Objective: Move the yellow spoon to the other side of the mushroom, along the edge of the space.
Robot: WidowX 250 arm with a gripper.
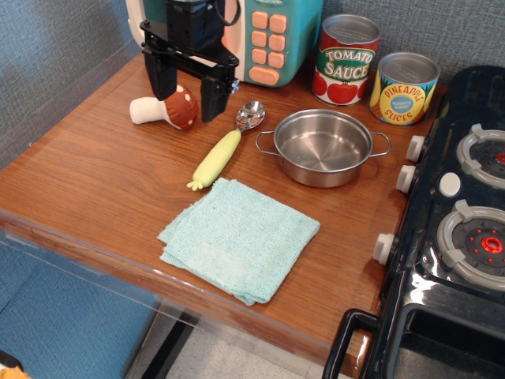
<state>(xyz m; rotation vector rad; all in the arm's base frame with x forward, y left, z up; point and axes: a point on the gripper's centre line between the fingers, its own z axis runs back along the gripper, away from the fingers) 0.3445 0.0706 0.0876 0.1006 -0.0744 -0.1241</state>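
While the yellow spoon (pixel 222 152) lies flat on the table (pixel 95 181), its pale corn-like handle points toward the front left and its shiny silver bowl points toward the back right, near the left handle of the steel pot (pixel 323 147). Nothing holds the spoon. To the left of its bowl, a little apart, the mushroom (pixel 167 109) lies on its side, with the reddish-brown spotted cap toward the spoon and the white stem toward the left. The hand (pixel 188 88) hangs over the mushroom with its two black fingers (pixel 213 98) spread wide, one on each side of the cap, and it has hold of nothing; I cannot tell if the fingertips touch the table. The right finger stands between the mushroom cap and the spoon bowl. In front of the spoon handle, just beside its tip, a folded light green cloth (pixel 237 237) rests near the clear plastic front rim of the table. Behind the hand stands a toy microwave (pixel 264 39) with orange buttons. Further right along the back are a tomato sauce can (pixel 345 59) and a pineapple slices can (pixel 403 88), and the black toy stove (pixel 458 213) fills the right side.
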